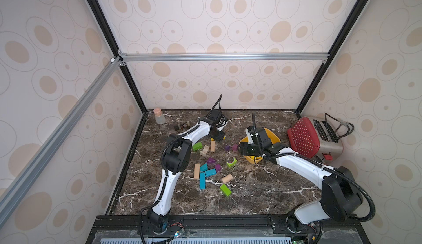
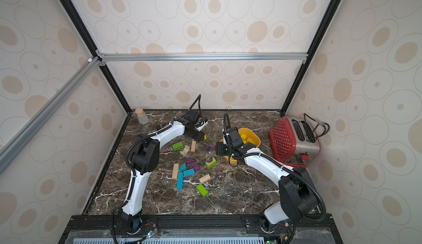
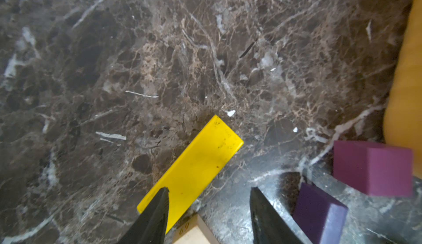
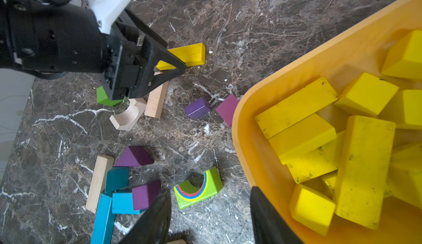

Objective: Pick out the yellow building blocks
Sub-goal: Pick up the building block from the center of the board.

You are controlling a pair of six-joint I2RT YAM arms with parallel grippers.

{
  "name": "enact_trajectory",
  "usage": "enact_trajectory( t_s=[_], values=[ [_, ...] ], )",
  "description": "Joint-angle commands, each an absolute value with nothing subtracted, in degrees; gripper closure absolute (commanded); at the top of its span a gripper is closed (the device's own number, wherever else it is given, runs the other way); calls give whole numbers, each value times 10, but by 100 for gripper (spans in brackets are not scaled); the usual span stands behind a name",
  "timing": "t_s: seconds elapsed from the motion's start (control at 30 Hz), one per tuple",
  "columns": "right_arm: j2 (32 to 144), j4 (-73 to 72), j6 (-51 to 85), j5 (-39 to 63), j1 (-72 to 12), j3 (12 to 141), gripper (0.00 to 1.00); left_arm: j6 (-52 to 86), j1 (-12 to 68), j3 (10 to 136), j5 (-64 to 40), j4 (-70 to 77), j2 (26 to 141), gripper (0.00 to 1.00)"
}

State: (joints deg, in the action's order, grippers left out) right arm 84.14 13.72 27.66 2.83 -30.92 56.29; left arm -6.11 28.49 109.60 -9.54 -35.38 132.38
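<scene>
left wrist: marble (image 3: pixel 159 60) beyond yellow block (image 3: pixel 194 167)

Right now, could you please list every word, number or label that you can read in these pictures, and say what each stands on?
"69": stamped in small dark digits on the pale unpainted wooden block beside the flat yellow wooden bar, left wrist view.
Faint pale mark on the red perforated side of the silver toaster: too small to read.
Nothing else can be read.
</scene>
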Motion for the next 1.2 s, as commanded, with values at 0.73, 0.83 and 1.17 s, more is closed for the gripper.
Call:
enact_trajectory(
  t_s=[0.73,0.83,1.17],
  values=[
    [854,145,285,1,-344,577,43,-119,278,1231,-92,-474,1432,49],
    [853,148,283,0,-350,579,43,-120,278,1225,-103,-481,1428,54],
    [837,149,273,-12,-352,570,43,-106,279,1211,-117,-477,1409,70]
  ],
)
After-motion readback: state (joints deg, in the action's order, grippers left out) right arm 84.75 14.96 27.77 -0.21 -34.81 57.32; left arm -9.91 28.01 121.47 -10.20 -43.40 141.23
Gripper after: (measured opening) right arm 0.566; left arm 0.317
